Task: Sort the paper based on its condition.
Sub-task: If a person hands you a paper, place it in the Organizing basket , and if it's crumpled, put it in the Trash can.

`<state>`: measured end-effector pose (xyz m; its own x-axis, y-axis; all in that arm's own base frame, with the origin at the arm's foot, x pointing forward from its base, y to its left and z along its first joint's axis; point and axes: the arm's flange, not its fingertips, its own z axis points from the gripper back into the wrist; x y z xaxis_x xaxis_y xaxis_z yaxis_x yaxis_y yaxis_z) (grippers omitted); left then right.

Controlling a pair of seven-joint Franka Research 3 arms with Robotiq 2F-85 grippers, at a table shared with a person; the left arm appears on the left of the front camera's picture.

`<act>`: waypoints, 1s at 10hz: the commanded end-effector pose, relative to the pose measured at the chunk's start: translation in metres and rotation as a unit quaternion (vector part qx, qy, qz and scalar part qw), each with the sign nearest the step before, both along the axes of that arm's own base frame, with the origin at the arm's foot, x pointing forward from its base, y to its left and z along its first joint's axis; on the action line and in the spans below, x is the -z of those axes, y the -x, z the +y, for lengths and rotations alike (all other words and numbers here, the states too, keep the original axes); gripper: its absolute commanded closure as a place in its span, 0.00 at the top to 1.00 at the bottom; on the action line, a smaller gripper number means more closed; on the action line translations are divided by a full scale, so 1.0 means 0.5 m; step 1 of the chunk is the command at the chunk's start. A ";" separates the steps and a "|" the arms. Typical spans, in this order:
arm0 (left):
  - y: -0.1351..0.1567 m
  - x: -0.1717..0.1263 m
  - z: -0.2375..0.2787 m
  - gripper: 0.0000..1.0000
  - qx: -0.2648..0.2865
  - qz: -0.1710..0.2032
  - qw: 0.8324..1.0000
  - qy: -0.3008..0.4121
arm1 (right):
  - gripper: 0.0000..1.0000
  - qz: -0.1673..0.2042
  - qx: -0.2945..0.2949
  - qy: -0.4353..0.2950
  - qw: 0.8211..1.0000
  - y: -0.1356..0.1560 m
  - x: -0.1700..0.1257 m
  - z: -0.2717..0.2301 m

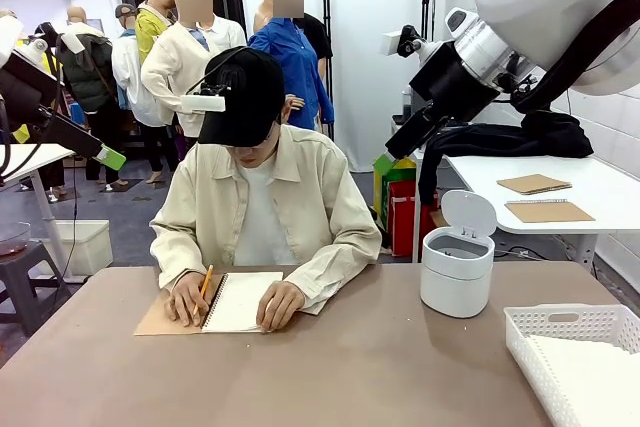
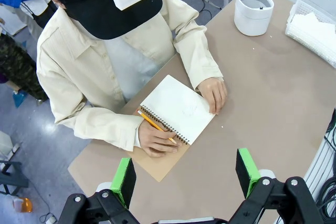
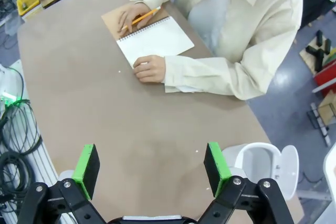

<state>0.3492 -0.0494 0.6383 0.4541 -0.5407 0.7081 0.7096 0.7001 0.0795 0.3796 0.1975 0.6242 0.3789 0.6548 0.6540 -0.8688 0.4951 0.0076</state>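
Note:
A person at the far side holds a yellow pencil [image 1: 205,282] beside the open page of a spiral notebook [image 1: 240,301] that lies on its brown cover. What looks like off-white paper [image 1: 595,372] lies in the white lattice basket [image 1: 560,319] at the near right. High above the table hangs my left gripper [image 2: 185,171], open and holding nothing, the notebook [image 2: 178,109] and the person's hands ahead of it. My right gripper [image 3: 151,162] is also open with nothing in it, high over bare tabletop, the notebook [image 3: 155,39] far ahead of it.
A white bin [image 1: 457,267] with its flip lid raised stands at the right, behind the basket. The brown table [image 1: 330,367] is bare across its middle and front. A side table [image 1: 590,187] at the right holds two brown notebooks. Cables [image 3: 16,129] hang beside the table.

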 end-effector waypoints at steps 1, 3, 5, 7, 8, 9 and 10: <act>0.000 0.001 0.000 1.00 -0.001 0.000 1.000 0.001 | 1.00 -0.002 0.002 -0.018 1.000 -0.003 -0.005 -0.001; 0.000 0.001 0.000 1.00 -0.001 0.000 1.000 0.001 | 1.00 0.006 -0.004 -0.048 0.999 -0.006 -0.011 -0.008; 0.000 0.001 0.000 1.00 -0.001 0.000 1.000 0.001 | 1.00 0.007 0.005 -0.063 0.998 -0.010 -0.015 -0.012; 0.000 0.001 0.000 1.00 -0.001 0.000 1.000 0.001 | 1.00 0.012 0.011 -0.069 0.997 -0.014 -0.014 -0.011; 0.000 0.001 0.000 1.00 -0.001 0.000 1.000 0.001 | 1.00 0.015 0.012 -0.076 0.997 -0.016 -0.015 -0.010; 0.000 0.001 0.000 1.00 -0.001 0.000 1.000 0.001 | 1.00 0.023 0.013 -0.074 0.997 -0.021 -0.010 -0.008; 0.000 0.001 0.000 1.00 -0.001 0.000 1.000 0.001 | 1.00 0.025 0.013 -0.070 0.997 -0.024 -0.008 -0.009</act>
